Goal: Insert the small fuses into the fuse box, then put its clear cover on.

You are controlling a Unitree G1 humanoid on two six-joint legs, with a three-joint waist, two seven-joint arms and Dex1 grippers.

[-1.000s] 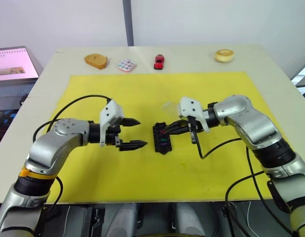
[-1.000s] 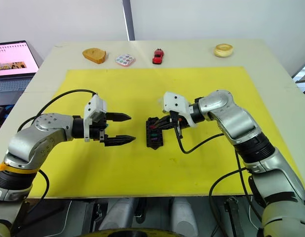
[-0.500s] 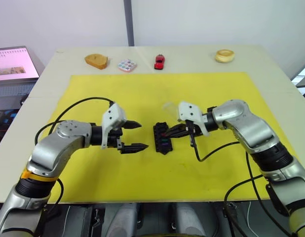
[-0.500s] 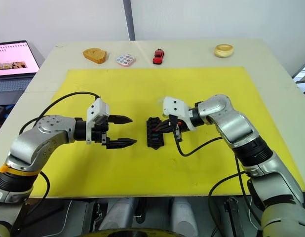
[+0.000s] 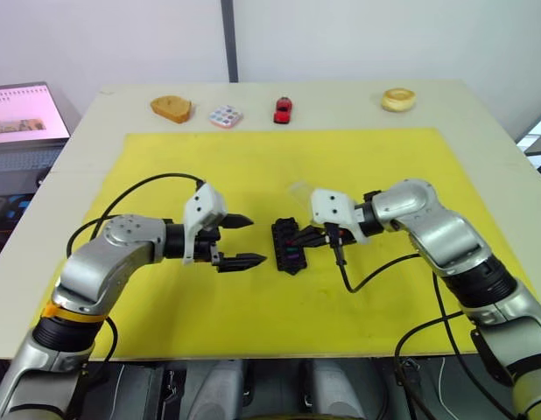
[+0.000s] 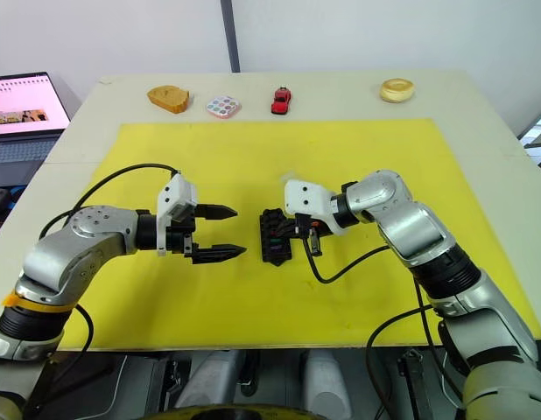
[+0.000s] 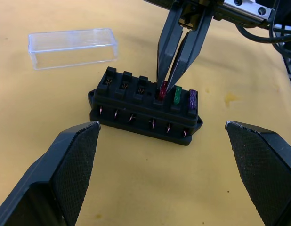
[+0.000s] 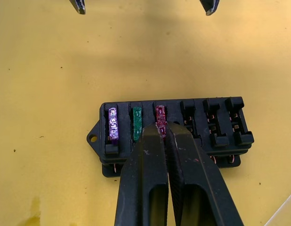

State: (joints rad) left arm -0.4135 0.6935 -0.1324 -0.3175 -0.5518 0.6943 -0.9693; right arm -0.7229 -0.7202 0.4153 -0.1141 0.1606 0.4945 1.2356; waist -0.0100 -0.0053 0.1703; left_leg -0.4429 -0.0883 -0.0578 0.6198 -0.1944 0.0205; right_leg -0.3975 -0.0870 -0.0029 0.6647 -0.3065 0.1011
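The black fuse box lies mid-mat, with purple, green and red fuses standing in neighbouring slots of one row; three slots beside them are empty. My right gripper reaches in from the right, shut, its tips pinched on the red fuse. My left gripper hovers open just left of the box, apart from it. The clear cover lies on the mat just behind the box.
The yellow mat covers most of the table. Along the far edge sit a bread-like piece, a white tile with coloured dots, a red toy car and a round tan object. A laptop is at far left.
My right gripper has dropped lower onto the red fuse. The left gripper has drifted slightly right toward the box, still open.
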